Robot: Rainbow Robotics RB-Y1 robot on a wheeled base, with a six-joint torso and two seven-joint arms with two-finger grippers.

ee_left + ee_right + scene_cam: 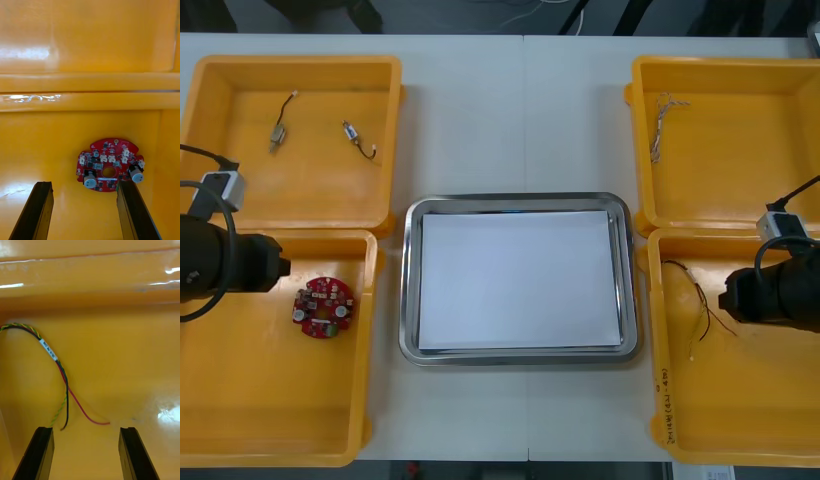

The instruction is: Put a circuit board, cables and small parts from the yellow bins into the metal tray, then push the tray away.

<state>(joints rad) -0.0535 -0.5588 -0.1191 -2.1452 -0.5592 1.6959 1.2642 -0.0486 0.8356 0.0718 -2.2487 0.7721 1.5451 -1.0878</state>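
Observation:
A round red circuit board (322,307) (110,164) lies in the near left yellow bin (240,420). My left gripper (84,210) hovers over that bin, open, the board just beyond one finger (131,204). A red and yellow cable (700,305) (56,375) with black strands lies in the near right bin (740,420). My right gripper (86,453) is open above it, the cable's loose ends just ahead of the fingertips. The metal tray (520,354), white inside, sits between the bins.
The far left bin (240,100) holds two small metal parts (279,128) (357,140) with short leads. A twisted blue and white cable (662,120) lies in the far right bin (750,140). Bin walls stand close ahead of both grippers.

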